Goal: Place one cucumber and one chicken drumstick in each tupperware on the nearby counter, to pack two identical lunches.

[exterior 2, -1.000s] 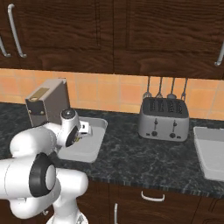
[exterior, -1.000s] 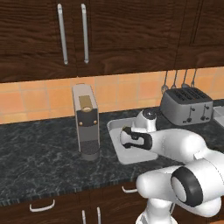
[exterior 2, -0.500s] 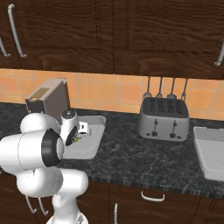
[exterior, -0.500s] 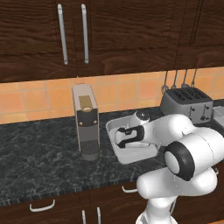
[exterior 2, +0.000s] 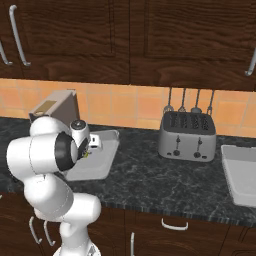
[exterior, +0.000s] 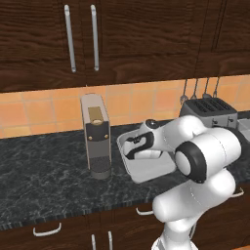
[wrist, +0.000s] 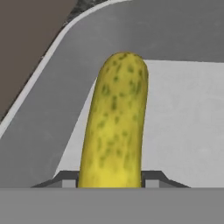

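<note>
Held the cucumber (wrist: 114, 122) tight between both fingers (wrist: 65, 179) of the gripper (wrist: 111, 181), low over the left tupperware (exterior: 146, 171) on the counter (exterior: 44, 180) – likely so as to drop it inside – with the second tupperware (exterior 2: 242, 172) well apart past the toaster (exterior 2: 187, 135).

Black speckled counter (exterior: 44, 180) spans mid-frame in both base views. Directly on it: coffee machine (exterior: 95, 134) at centre-left of the left base view, grey tupperware (exterior: 146, 168) just right of it, steel toaster (exterior 2: 187, 136) further right, second tupperware (exterior 2: 242, 172) at far right edge.
</note>
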Robot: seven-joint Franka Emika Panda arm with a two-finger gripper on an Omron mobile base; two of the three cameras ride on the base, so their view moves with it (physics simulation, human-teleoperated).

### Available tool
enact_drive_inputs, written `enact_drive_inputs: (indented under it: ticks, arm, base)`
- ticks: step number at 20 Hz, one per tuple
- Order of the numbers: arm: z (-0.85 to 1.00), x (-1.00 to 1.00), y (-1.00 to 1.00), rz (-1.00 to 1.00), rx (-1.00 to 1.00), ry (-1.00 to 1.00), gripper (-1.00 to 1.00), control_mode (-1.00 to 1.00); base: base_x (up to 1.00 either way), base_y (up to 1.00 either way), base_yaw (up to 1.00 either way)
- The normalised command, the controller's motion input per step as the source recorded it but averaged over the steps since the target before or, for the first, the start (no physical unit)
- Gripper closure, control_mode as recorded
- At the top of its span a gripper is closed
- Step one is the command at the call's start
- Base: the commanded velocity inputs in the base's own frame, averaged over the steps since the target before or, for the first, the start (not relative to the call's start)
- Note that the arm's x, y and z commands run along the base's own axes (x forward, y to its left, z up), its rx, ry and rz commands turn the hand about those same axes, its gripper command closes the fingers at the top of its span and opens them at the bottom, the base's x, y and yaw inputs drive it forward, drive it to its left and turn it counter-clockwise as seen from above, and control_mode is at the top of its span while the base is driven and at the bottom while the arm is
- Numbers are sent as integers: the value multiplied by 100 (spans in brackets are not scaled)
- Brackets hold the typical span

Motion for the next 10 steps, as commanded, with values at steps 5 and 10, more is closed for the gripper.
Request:
enact_drive_inputs:
  ticks: [5,10]
  arm:
    - [-7,-1,0,0,0,-3,-100,-100]
    - [1,-10,0,0,0,-9,-100,-100]
  base:
    - [0,0,0]
    - [0,0,0]
